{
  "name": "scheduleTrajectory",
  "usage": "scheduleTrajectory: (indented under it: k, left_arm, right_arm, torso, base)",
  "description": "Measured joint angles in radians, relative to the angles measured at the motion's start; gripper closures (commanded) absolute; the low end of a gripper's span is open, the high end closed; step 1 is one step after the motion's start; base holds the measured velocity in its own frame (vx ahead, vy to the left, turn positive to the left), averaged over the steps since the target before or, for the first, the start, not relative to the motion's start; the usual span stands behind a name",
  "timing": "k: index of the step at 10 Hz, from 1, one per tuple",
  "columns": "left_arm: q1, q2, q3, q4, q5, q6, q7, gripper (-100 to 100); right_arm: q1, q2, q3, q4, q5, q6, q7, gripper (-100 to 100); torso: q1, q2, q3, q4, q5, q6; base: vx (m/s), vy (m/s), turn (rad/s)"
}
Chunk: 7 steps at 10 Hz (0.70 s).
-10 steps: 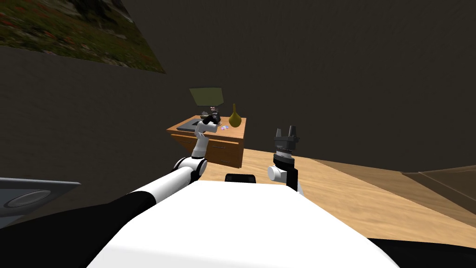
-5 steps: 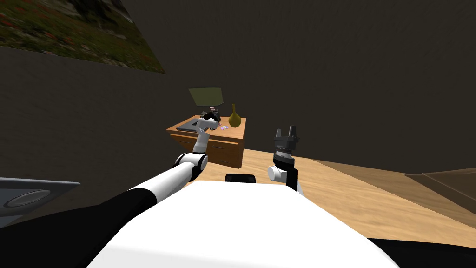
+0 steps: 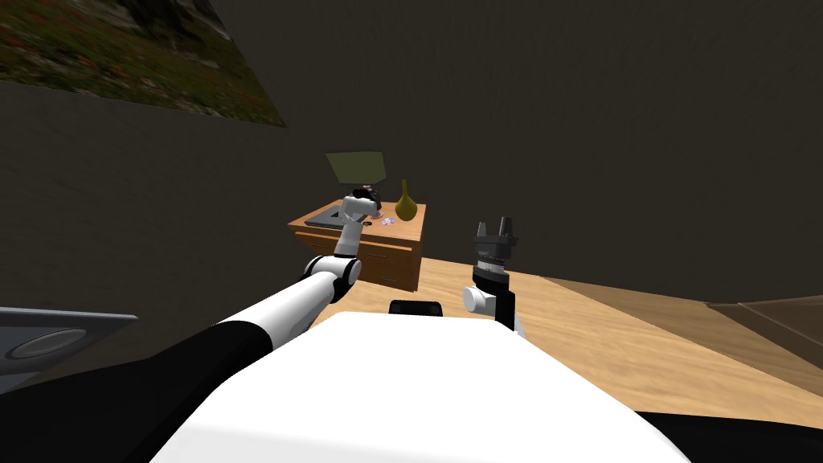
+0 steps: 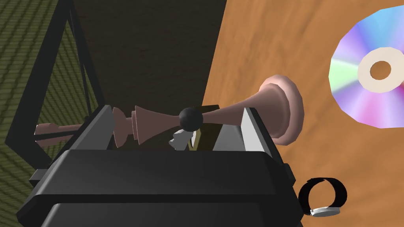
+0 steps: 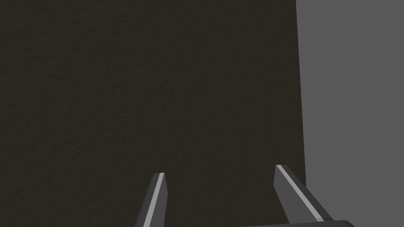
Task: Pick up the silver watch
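Watch (image 4: 322,197) position?
– On desk (image 4: 256,47), just beside left claw (image 4: 177,111), outside its wide blades.
– Handling?
– Likely light, case slick; strap stands looped. Pinch across band. Right claw (image 5: 219,171) wide, idle.

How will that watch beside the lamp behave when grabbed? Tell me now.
The watch is a thin black band looped into a ring with a small silver face, so it is probably light and may flex when squeezed. It lies loose on the smooth wooden top, so a push would likely slide it.
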Motion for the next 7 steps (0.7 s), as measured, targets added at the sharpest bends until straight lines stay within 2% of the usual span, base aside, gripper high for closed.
scheduleTrajectory:
  k: [2, 6, 7]
  left_arm:
    - [-0.032, 0.001, 0.006, 0.047, 0.001, 0.051, 0.0, -100]
    - [-0.128, 0.003, 0.029, 0.156, 0.004, 0.167, -0.005, -100]
    - [-0.137, 0.004, 0.031, 0.177, 0.005, 0.189, -0.006, -100]
  right_arm:
    - [0.0, 0.0, 0.0, 0.0, 0.0, 0.0, 0.0, 0]
    - [0.0, 0.0, 0.0, 0.0, 0.0, 0.0, 0.0, 0]
    - [0.0, 0.0, 0.0, 0.0, 0.0, 0.0, 0.0, 0]
  torso:
    - [0.0, 0.0, 0.0, 0.0, 0.0, 0.0]
    - [0.001, 0.0, 0.0, 0.0, 0.0, 0.0]
    - [0.001, 0.0, 0.0, 0.0, 0.0, 0.0]
  base:
    - [0.017, 0.005, 0.008]
    - [0.024, 0.016, 0.008]
    - [0.017, 0.016, 0.02]
